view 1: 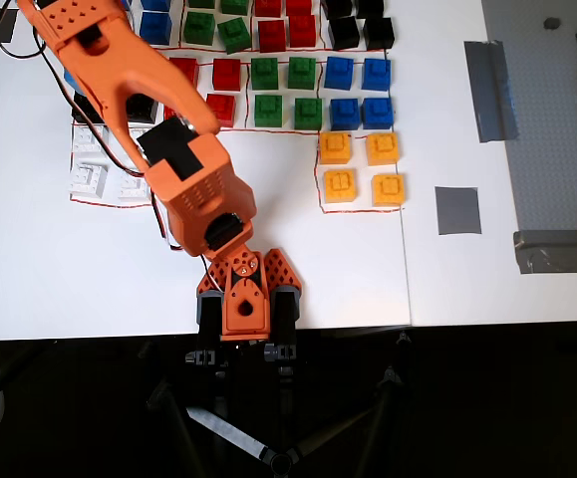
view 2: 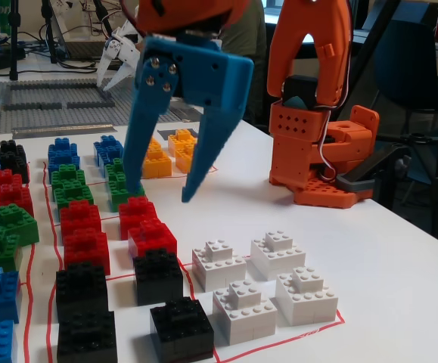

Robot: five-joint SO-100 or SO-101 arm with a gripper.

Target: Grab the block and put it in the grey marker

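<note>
Gripper (view 2: 160, 193) hangs w/ jaws part open, empty, above black bricks; black block (view 2: 158, 276) lies just nearer the camera in fixed view.

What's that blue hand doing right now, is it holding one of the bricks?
Hand: open and empty, fingers partly spread, hanging above the black bricks; not touching any brick.

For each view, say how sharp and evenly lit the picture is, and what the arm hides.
Overhead view: even light, soft shadows, sharp; the arm covers several bricks and the gripper is unseen; grey marker clear. Fixed view: near black bricks crisp, background softer; open gripper looms large, hiding some yellow bricks.
</note>
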